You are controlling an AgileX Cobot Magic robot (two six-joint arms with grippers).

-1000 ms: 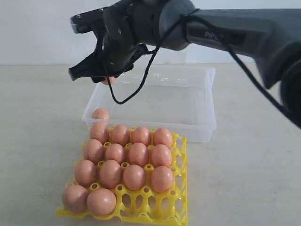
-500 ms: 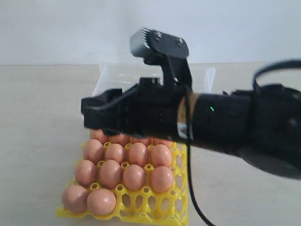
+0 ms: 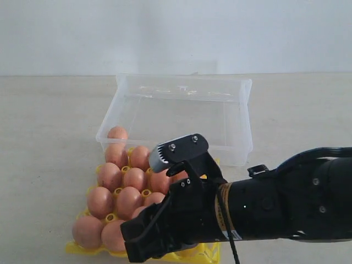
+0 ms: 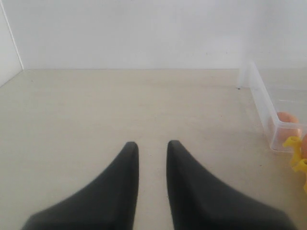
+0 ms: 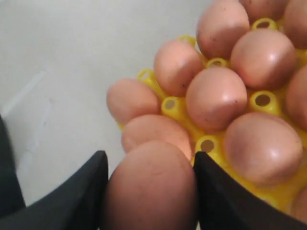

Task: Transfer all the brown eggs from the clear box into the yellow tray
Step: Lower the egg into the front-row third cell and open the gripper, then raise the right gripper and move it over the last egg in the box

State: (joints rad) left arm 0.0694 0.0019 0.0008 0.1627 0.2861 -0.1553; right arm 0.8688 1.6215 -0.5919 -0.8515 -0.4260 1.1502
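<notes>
Brown egg, clamped in my right gripper's wide jaws, has dropped to the yellow tray just below; placement next.

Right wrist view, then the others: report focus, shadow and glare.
Right wrist view: held egg soft and shadowed between dark right fingers; tray eggs sharp, mild highlights. Left wrist view: even light, left fingers featureless black, box wall hazes the boxed egg. Exterior view: diffuse light, arm a dark mass in front, faint glints on the box's far rim.
</notes>
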